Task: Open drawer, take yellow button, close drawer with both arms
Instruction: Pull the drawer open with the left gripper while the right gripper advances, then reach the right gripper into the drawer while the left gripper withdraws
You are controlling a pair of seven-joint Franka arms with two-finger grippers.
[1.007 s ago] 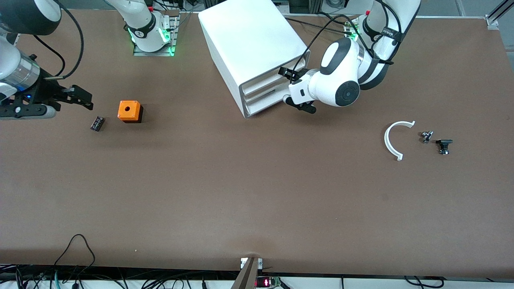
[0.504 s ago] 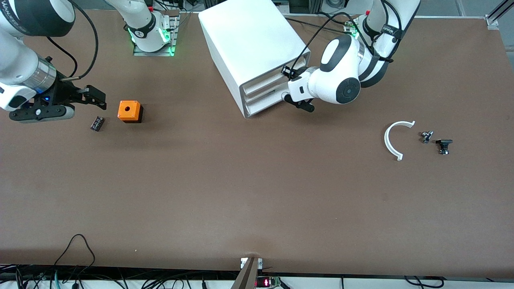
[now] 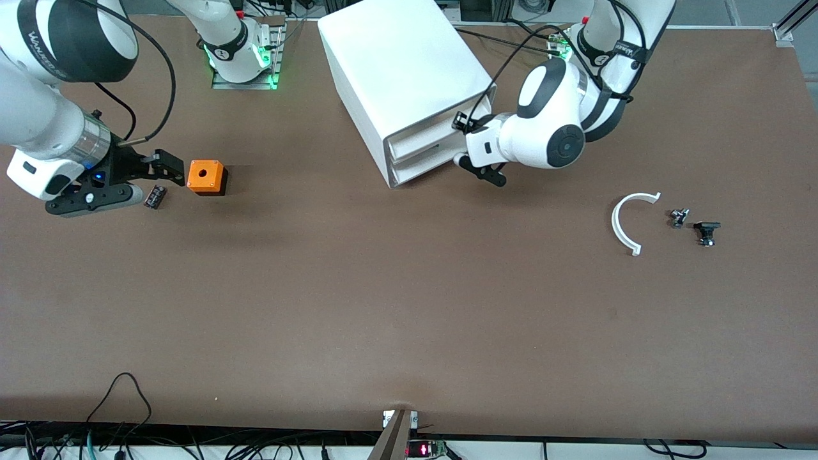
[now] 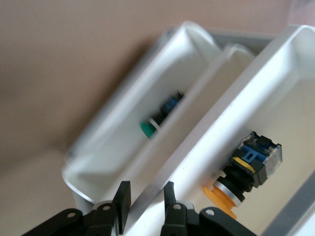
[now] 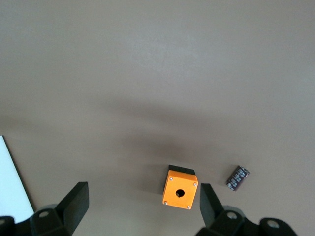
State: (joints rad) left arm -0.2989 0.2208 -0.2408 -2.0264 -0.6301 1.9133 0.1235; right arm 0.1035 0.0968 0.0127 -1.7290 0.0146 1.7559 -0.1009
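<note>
The white drawer cabinet (image 3: 402, 70) stands between the arm bases. My left gripper (image 3: 478, 167) is at its drawer fronts. In the left wrist view the left gripper (image 4: 145, 201) is shut on the thin front wall (image 4: 197, 147) of a partly open drawer, one finger on each side. Inside that drawer lies the button (image 4: 235, 187), with a black body and an orange-yellow cap. My right gripper (image 3: 171, 167) is open and empty high above the table beside the orange cube (image 3: 206, 177). The cube also shows in the right wrist view (image 5: 180, 192), between the right gripper's (image 5: 142, 209) spread fingers.
A second open drawer holds a green-capped part (image 4: 147, 129). A small black part (image 3: 154, 196) lies by the orange cube. A white curved piece (image 3: 623, 223) and two small dark parts (image 3: 679, 217) (image 3: 705, 232) lie toward the left arm's end.
My right arm has swung in toward the orange cube. My left gripper has shifted slightly away from the cabinet, still on the drawer's front.
</note>
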